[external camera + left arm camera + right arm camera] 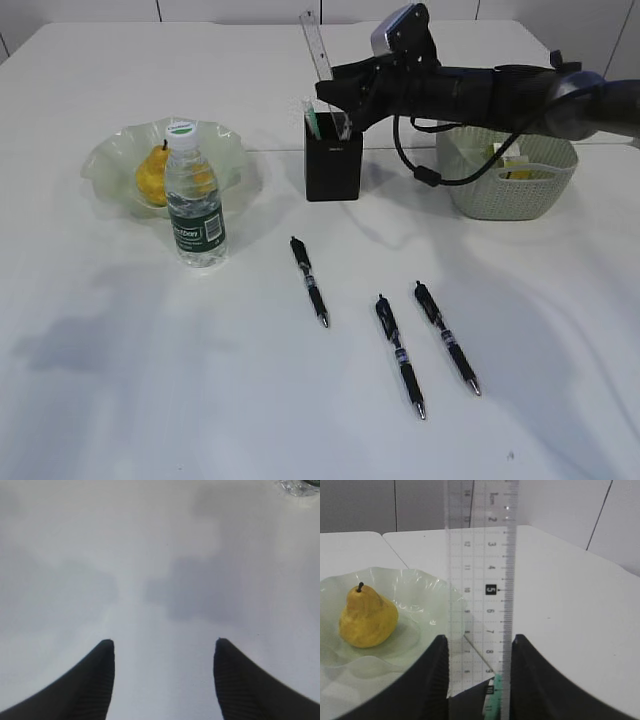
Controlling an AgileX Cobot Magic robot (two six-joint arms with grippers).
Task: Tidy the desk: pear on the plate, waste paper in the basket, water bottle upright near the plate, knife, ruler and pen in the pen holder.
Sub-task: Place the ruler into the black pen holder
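Ruler (480, 580): you see it standing upright between the right gripper (479, 650) jaws, its lower end inside the holder (333, 158). The jaws sit narrowly on either side of its flat edges, close enough to be holding it; you cannot tell for certain whether they press it or have just let go. Upright is how it must enter the holder's narrow mouth, hence the level hold from the side. A green-tipped item, probably the knife, already stands beside it in the holder.

Left gripper (164, 650): jaws wide and empty, hanging over bare table (150, 555), clear of the work.

Count what lies before you. 1 pear (152, 175) rests on the plate (105, 160), as asked. 1 bottle (195, 200) stands upright just in front of the plate. 1 basket (505, 190) sits right of the holder, with something yellow inside. 3 pens (309, 281) lie flat on the table, well apart from the holder; by judgement, these are what remains.
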